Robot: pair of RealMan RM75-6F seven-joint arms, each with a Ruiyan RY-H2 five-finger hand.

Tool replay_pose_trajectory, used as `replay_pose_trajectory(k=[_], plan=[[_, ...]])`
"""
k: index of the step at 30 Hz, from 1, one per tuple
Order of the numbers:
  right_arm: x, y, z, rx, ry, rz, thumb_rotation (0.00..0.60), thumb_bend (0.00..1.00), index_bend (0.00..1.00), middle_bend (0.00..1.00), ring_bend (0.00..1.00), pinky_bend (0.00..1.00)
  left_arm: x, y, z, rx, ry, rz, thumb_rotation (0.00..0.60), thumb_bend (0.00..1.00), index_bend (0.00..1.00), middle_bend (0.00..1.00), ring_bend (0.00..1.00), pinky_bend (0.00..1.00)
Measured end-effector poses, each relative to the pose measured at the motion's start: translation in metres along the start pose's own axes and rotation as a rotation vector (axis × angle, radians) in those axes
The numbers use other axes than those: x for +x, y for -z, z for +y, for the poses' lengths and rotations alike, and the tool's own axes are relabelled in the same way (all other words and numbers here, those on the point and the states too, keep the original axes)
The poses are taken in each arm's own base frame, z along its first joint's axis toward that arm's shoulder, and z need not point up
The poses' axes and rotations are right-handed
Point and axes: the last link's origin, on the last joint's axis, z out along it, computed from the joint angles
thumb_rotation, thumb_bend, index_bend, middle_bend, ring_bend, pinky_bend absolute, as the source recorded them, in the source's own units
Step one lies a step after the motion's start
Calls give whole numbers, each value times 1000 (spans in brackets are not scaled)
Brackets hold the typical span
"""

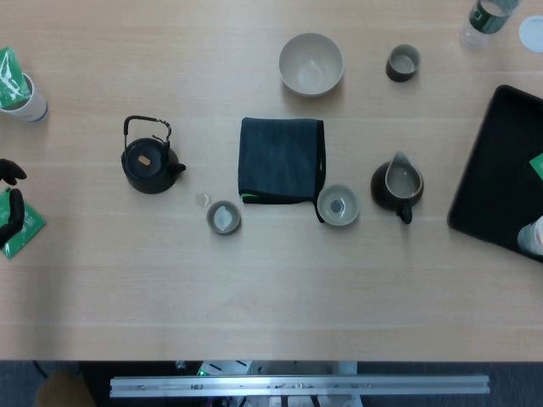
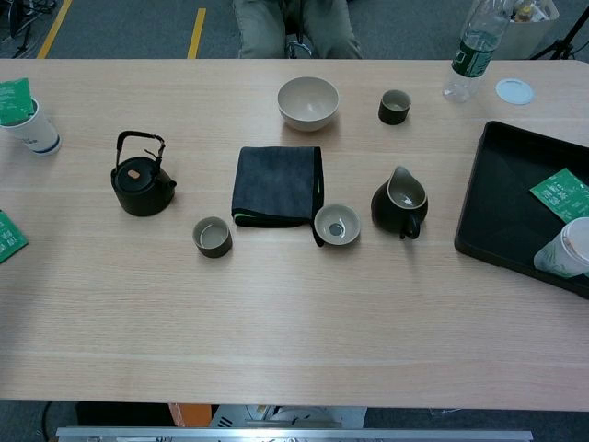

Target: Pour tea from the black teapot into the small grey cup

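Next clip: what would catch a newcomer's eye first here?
The dark folded cloth at table centre, with the black teapot to its left and the small grey cup just in front between them. Only the fingertips of the left hand show at the left edge, holding nothing.
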Motion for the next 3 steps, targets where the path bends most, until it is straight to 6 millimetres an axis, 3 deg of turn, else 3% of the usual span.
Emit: replay_pose_trajectory(k=[3], plan=[[1, 0, 0, -1, 0, 1, 600, 111, 316, 347, 225, 286, -1, 0, 0, 5, -1, -6, 600, 511, 423, 470, 317, 161]])
